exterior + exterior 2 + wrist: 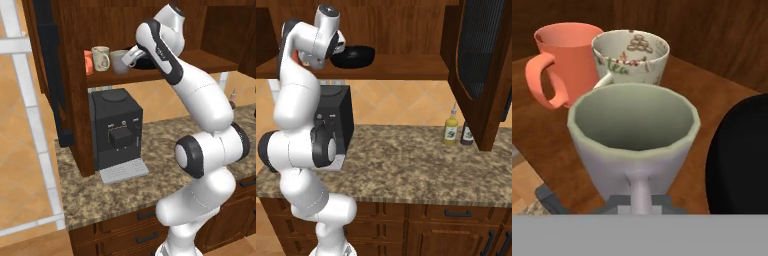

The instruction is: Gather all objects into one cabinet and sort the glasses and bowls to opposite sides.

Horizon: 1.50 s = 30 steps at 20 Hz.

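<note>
End effector (131,57) closed on the handle of the grey mug (633,135), jaws pinched tight around that thin handle, mug upright with its mouth open to the hand camera. Mug held at the cabinet shelf (200,61), toward the shelf's left end, just in front of the cream mug (632,57) and the orange-red cup (564,57), which stand side by side near the back wall. Black bowl (353,56) just to the right of the grey mug on the same shelf, close but seemingly apart.

Judged as the placing step for the last cup, all four things already within the one cabinet. Hard to tell from these views whether the mug's base touches the wood yet.

To do it well: keep the mug level, settle it straight down until the base rests flat, well back from the shelf's front edge. Keep a clear gap to the bowl so cups stay left and bowl right. Avoid nudging the cream mug behind. Open only once the mug bears on the shelf, then draw back along the handle's line rather than sideways, so the handle is not dragged and the mug not tipped.
</note>
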Motion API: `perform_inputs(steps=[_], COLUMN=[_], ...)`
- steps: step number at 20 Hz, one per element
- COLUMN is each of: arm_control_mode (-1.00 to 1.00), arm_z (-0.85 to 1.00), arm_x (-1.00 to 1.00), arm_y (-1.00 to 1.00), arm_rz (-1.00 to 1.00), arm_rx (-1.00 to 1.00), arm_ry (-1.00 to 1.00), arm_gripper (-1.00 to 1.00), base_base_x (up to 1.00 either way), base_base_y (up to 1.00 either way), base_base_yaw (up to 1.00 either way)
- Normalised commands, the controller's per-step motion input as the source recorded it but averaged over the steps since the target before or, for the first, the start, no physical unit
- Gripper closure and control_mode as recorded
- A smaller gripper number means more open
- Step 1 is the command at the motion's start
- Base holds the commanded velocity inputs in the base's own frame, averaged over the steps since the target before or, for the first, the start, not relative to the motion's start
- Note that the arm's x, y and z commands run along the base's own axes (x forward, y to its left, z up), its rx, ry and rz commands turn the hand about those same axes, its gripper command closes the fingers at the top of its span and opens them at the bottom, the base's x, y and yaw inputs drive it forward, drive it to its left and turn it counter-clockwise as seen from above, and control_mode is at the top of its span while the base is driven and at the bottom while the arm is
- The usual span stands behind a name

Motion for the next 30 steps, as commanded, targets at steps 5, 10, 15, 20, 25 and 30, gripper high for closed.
perform_inputs(steps=[5,10,15,20,25,30], arm_control_mode=[-1.0,-1.0,-1.0,-1.0,-1.0,-1.0], arm_z=[-0.08,-0.27,-0.36,-0.21,0.01,0.36], arm_x=[0.48,0.37,-0.07,-0.14,-0.02,-0.09], arm_y=[0.11,0.24,0.05,0.07,-0.01,-0.2], arm_rz=[-0.07,-0.06,0.0,0.0,-0.02,-0.05], arm_rx=[0.0,0.0,0.0,0.0,0.0,0.0], arm_ry=[-0.05,-0.05,0.0,0.0,0.0,0.0], arm_gripper=[1.0,1.0,1.0,-1.0,-1.0,-1.0], base_base_x=[0.0,0.0,0.0,0.0,0.0,0.0], base_base_y=[0.0,0.0,0.0,0.0,0.0,0.0], base_base_yaw=[0.0,0.0,0.0,0.0,0.0,0.0])
